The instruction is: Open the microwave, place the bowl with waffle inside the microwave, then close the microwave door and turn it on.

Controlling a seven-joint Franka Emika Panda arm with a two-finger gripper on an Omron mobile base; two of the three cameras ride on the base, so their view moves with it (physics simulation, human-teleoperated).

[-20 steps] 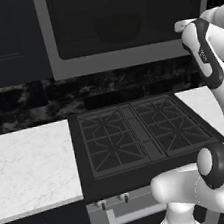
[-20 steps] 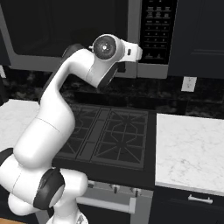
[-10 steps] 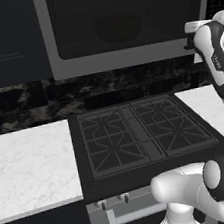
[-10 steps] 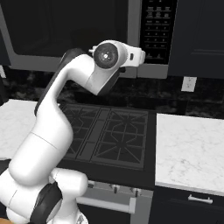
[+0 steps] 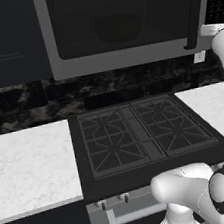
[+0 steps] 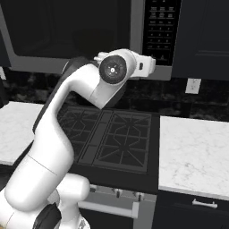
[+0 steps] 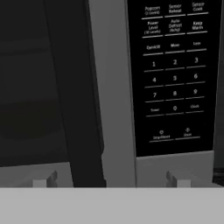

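The microwave [image 5: 126,56] hangs above the stove with its door [image 5: 121,17] shut. In the hand view my gripper [image 7: 109,181] is open, close in front of the microwave's right part. One of its fingertips [image 7: 43,180] sits just left of the dark vertical handle [image 7: 74,87], the other below the black button panel [image 7: 175,74]. Nothing is held. In the left base view my hand [image 5: 212,30] is beside the handle's [image 5: 197,11] lower end. In the right base view my hand [image 6: 143,65] is under the button panel [image 6: 162,27]. The bowl and the waffle are out of view.
A black gas stove [image 5: 142,130] lies under the microwave, with white marble counters to the left [image 5: 30,166] and right [image 6: 192,152]. Dark cabinets [image 5: 2,38] flank the microwave. A wall socket [image 6: 193,86] sits on the dark backsplash.
My arm has carried the hand down and to the right, closer to the microwave's handle end. The gripper has stayed open. The microwave door has not moved.
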